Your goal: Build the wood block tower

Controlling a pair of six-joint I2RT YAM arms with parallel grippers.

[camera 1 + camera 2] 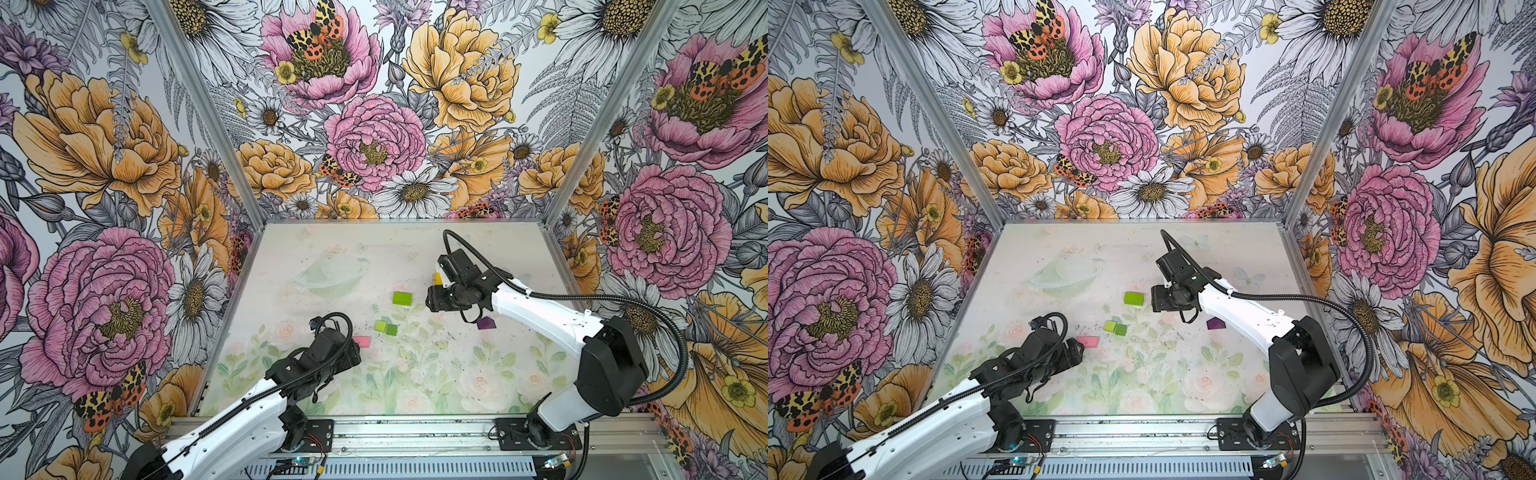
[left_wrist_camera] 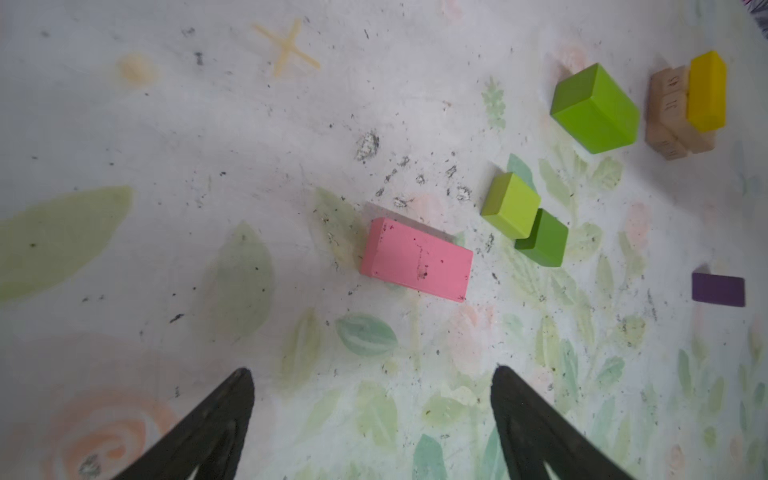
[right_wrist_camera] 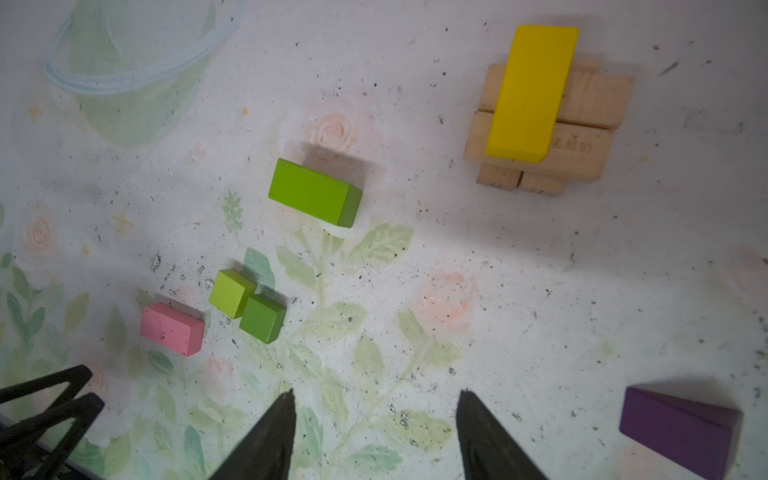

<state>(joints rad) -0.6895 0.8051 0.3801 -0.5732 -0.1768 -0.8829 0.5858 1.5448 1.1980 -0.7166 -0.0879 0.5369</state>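
The tower [image 3: 590, 104] is two crossed layers of tan oblongs with a yellow oblong [image 3: 532, 91] lying on top. My right gripper [image 3: 376, 392] hangs open and empty above the mat, near the tower, between the lime brick [image 3: 313, 192] and the purple peaked piece [image 3: 677, 428]. Two green cubes [image 2: 511, 204] [image 2: 542, 237] touch at a corner. The pink oblong [image 2: 415, 259] lies flat just ahead of my left gripper [image 2: 372, 369], which is open with nothing between its fingers. In a top view the right arm hides most of the tower [image 1: 437, 277].
The floral mat [image 1: 415, 374] is walled by flowered panels on three sides. A metal rail [image 1: 415, 432] with both arm bases runs along the front edge. The left gripper's fingers [image 3: 62, 395] show at the edge of the right wrist view.
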